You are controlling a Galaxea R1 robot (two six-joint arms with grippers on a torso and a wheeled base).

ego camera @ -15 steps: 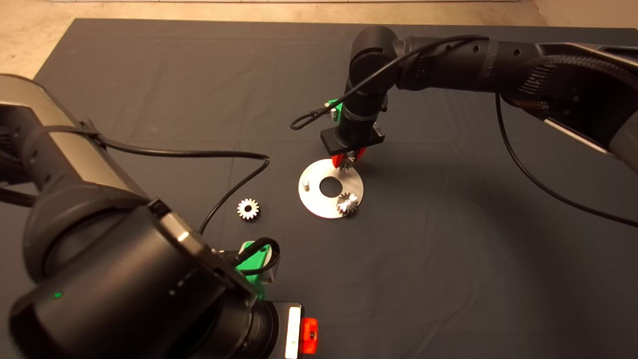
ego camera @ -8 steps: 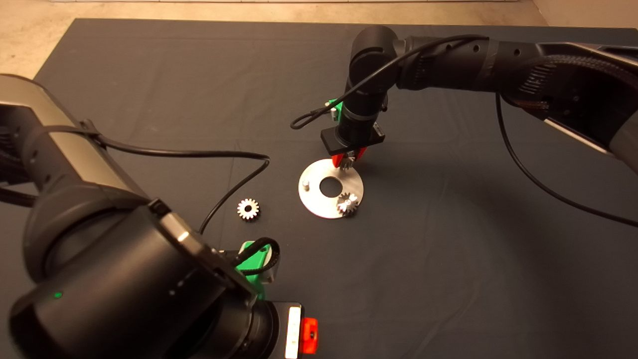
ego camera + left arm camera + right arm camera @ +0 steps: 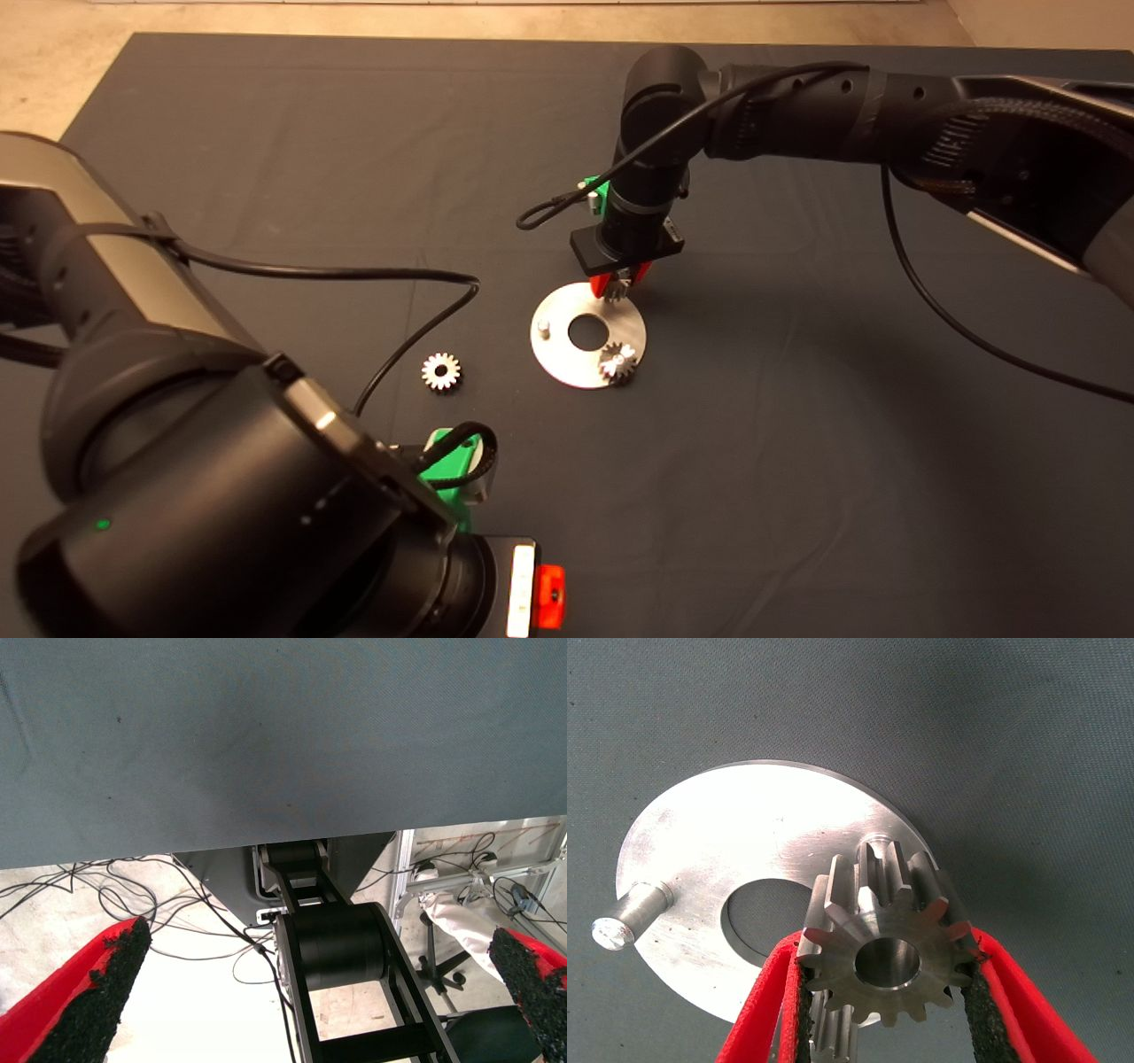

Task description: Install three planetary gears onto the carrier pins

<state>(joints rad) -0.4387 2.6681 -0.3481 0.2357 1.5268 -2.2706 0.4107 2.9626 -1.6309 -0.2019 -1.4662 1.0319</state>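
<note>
We see the right gripper (image 3: 620, 285) reaching in from the mat's right side, pointing down over the far edge of the carrier disc (image 3: 567, 363). Its red fingers (image 3: 1014, 1005) are pinching a planetary gear (image 3: 888, 952) by the teeth on both sides, pads tight on it. In the right wrist view the gear is held with its centre hole open toward the camera, a carrier pin's (image 3: 877, 843) top peeking out just behind its upper teeth. We cannot tell whether the gear is already on that pin or just above it.

The disc lies flat near the middle of the dark mat (image 3: 797, 443), large centre hole (image 3: 587, 331) clear. A second gear (image 3: 618, 361) sits on the disc at its near right rim, apparently on a pin, though the pin itself is hidden. A bare pin (image 3: 545, 330) stands upright at the disc's left rim; the right wrist view shows the same bare pin (image 3: 633, 912) free. A third gear (image 3: 440, 370) lies flat on the mat, left of the disc and apart from it, near a black cable (image 3: 416, 328).

The left gripper (image 3: 310, 992) is parked at the mat's near left edge, well apart from the parts. Its fingers (image 3: 89, 1001) are spread wide with nothing between them. The left wrist view shows the mat's edge (image 3: 266, 744), a black stand (image 3: 337, 948) and loose cables on the floor (image 3: 133, 895) beyond.
</note>
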